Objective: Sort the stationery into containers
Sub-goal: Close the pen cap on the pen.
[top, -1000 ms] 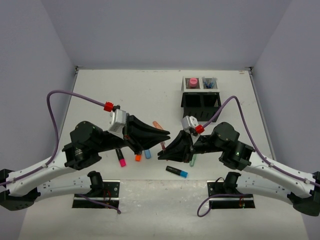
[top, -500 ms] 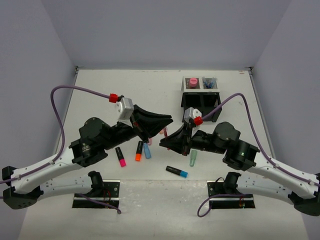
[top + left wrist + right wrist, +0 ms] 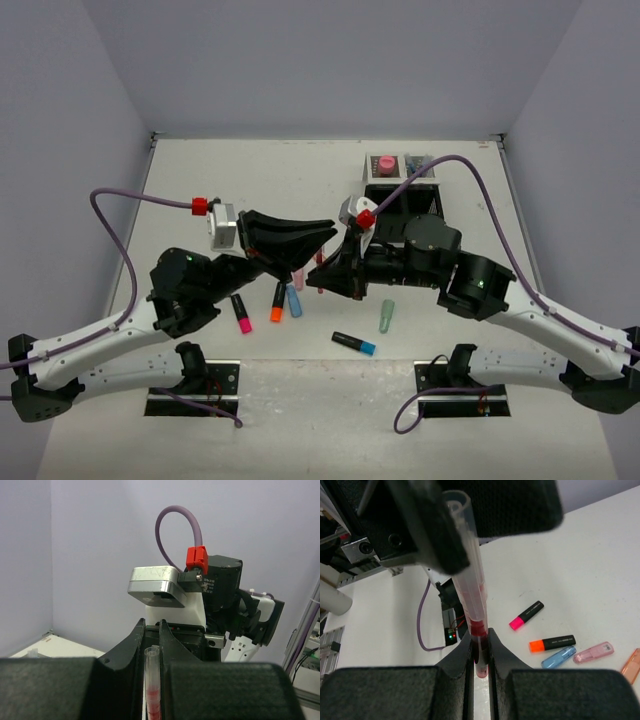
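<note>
A thin red pen with a clear barrel (image 3: 471, 587) is held off the white tabletop (image 3: 200, 190), left of and nearer than the black mesh four-compartment organizer (image 3: 380, 205); the left tool (image 3: 151, 626) clamps one end; the right tool (image 3: 480, 639) clamps the other; a pink stubby highlighter (image 3: 241, 314), an orange stubby highlighter (image 3: 277, 303) and a mint stubby highlighter (image 3: 386, 316) lie nearer than the organizer.

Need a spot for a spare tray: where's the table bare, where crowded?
Bare: the far-left table, from its left edge to the organizer; also the near strip below the black-and-blue highlighter. Crowded: the centre, where left gripper and right gripper clamp the red pen by the pink highlighter, orange highlighter and blue highlighter.
</note>
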